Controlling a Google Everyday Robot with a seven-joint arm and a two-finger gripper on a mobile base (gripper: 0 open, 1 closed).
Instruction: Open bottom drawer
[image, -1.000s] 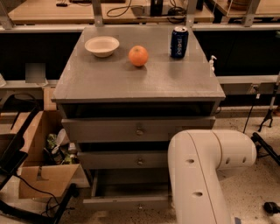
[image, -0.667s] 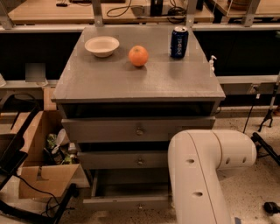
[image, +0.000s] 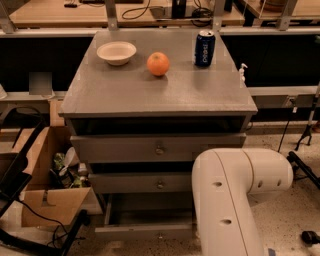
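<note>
The grey cabinet (image: 160, 95) has three drawers. The bottom drawer (image: 145, 231) shows as a slim flat front low in the camera view, with a small round knob (image: 160, 235). It stands pulled out from the cabinet, and its dark inside shows behind the front. My white arm (image: 235, 195) covers its right part. The gripper is out of view, hidden past the arm at the bottom edge.
The top drawer (image: 159, 148) and the middle drawer (image: 160, 184) sit above it, each slightly out. A white bowl (image: 116, 52), an orange (image: 158, 64) and a blue can (image: 204, 48) stand on the cabinet top. An open cardboard box (image: 47, 195) stands at the left on the floor.
</note>
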